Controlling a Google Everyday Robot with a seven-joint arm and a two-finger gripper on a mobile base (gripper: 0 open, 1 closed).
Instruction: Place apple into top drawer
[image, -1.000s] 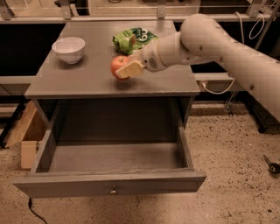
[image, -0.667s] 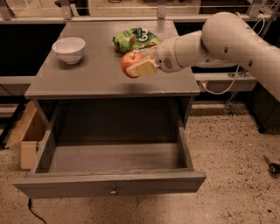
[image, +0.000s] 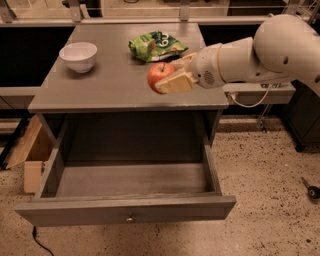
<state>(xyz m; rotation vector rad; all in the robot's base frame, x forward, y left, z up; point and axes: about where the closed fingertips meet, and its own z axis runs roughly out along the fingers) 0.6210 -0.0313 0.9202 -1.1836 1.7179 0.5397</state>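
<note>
My gripper (image: 169, 75) is shut on the red apple (image: 159, 75) and holds it lifted above the right half of the grey table top (image: 110, 85), near its front edge. The white arm reaches in from the right. The top drawer (image: 125, 210) stands pulled fully open below the table, grey, with a small round metal knob (image: 130, 218) on its front panel. The inside of the drawer holds nothing.
A white bowl (image: 78, 56) sits at the table's back left. A green snack bag (image: 156, 45) lies at the back centre, just behind the apple. A wooden crate (image: 31, 155) stands on the floor at the left. A small dark object (image: 311, 189) lies on the floor at far right.
The gripper has lifted the apple off the table top and carried it up and slightly right and toward the front edge.
</note>
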